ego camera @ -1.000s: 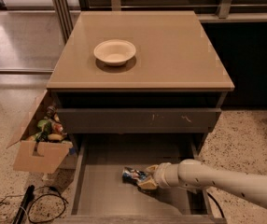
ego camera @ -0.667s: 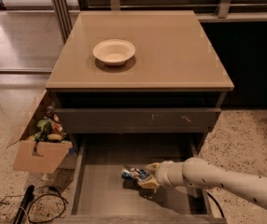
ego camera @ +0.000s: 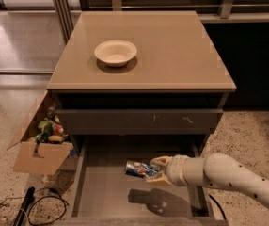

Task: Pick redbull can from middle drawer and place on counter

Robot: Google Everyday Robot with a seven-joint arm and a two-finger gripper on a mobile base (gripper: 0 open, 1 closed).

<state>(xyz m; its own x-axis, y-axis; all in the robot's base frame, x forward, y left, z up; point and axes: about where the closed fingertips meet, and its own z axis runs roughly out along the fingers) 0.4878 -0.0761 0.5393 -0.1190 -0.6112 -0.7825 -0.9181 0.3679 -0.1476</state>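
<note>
In the camera view the gripper (ego camera: 154, 171) reaches into the open drawer (ego camera: 101, 192), its two fingers clamped on one end of the redbull can (ego camera: 135, 168), which lies sideways and appears raised just off the drawer floor. Held by its end, the can could twist loose, or knock the closed drawer front (ego camera: 139, 121) above on its way up to the counter (ego camera: 172, 46). The can shows blue and silver, but no readable lettering.

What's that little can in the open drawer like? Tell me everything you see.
The can is small, slim, shiny metal, blue and silver. It lies sideways over the drawer floor, its shadow below it. The gripper reaches in from the right, and its tan fingers clasp the can's right end.
</note>
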